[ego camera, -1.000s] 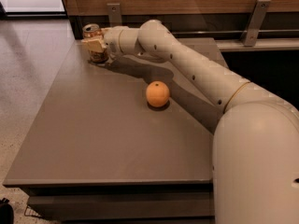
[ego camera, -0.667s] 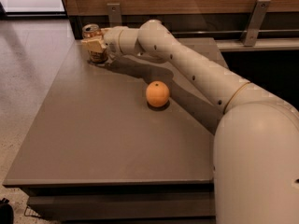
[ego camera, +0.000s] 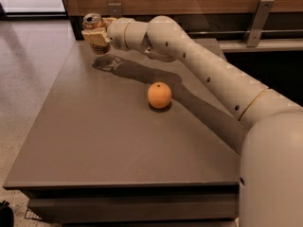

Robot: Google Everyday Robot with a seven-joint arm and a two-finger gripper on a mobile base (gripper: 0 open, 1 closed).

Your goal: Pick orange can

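Camera view finds the cream two-finger gripper (ego camera: 96, 36) over the far left corner of the flat grey-brown table (ego camera: 118, 141). Its jaws are closed snugly on the small copper-orange drink can (ego camera: 93, 21), held upright above the tabletop (shadow apart below). The round orange fruit (ego camera: 159, 95) sits well apart. This looks like the lift; next calls for a firm, steady raise.

Orange can (ego camera: 93, 20): glossy metal. Gripper (ego camera: 96, 35), clasping it above the table's far-left corner: smooth cream plastic. Table (ego camera: 94, 141): smooth, matt. Fruit (ego camera: 159, 95): finely dimpled skin.
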